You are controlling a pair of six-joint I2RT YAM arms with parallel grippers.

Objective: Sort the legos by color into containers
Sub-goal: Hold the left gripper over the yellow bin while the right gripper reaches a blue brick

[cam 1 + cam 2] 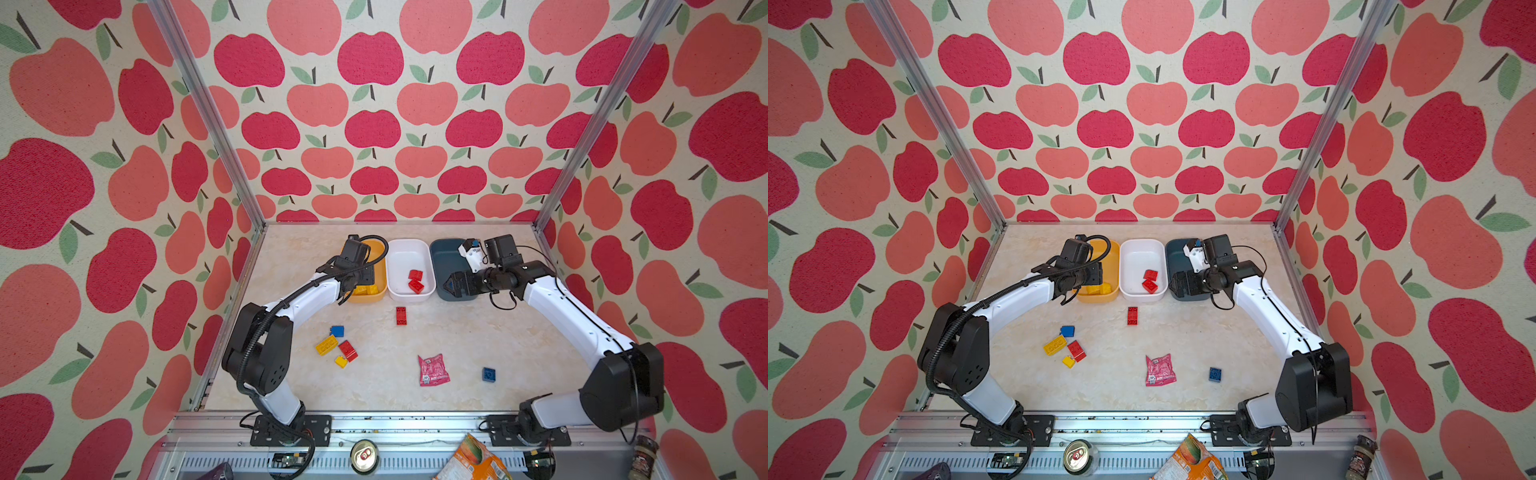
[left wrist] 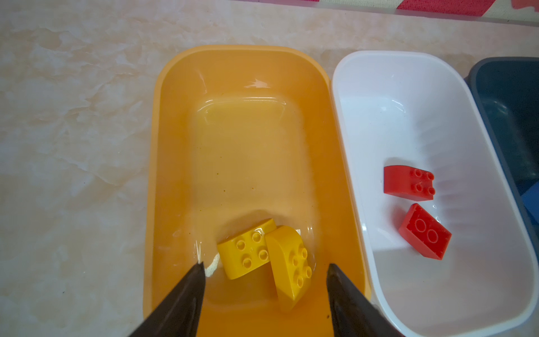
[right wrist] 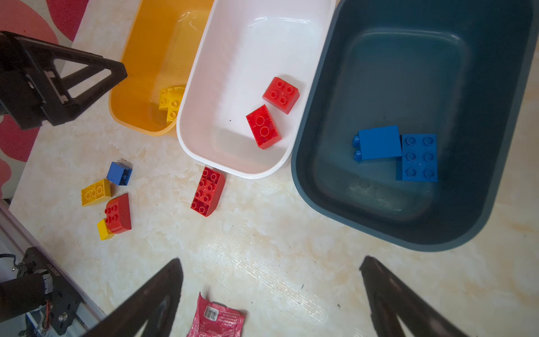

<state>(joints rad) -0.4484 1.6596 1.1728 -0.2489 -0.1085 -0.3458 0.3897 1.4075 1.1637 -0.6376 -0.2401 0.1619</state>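
- left claw [image 2: 266,265]: jaws part-way apart, nothing gripped. It hangs over the near end of the yellow bin [image 2: 170,163].
- Directly below it on the bin floor are the flat yellow brick [image 2: 245,253], studs up, and the tilted yellow brick [image 2: 291,265], on edge and leaning on the flat one.
- right claw [image 3: 271,259]: jaws wide apart, empty. It hangs by the near end of the dark bin [image 3: 320,116].
- In the dark bin, the tipped blue brick [image 3: 379,143] lies on its side, touching the flat blue brick [image 3: 418,157], which is studs up.
- white bin [image 3: 204,87]: sits between the other two bins, all three side by side at the back of the table [image 1: 457,332].
- It holds the upright red brick [image 3: 281,94], studs up, and the flipped red brick [image 3: 263,127], underside up. They are close; I can't tell whether they touch.
- long red brick [image 3: 207,191]: on the table just beside the white bin's near end, studs up.
- Loose cluster in front of the yellow bin, well apart from it:
  - side-lying blue brick [image 1: 337,331]
  - big yellow brick [image 1: 326,345], underside up
  - curved red brick [image 1: 348,350]
  - small yellow brick [image 1: 341,361], touching the curved red one
- lone blue brick [image 1: 488,374]: on the right side of the table, near its front.
- packet [image 1: 433,370]: pink and crinkled, flat on the table near the lone blue brick.
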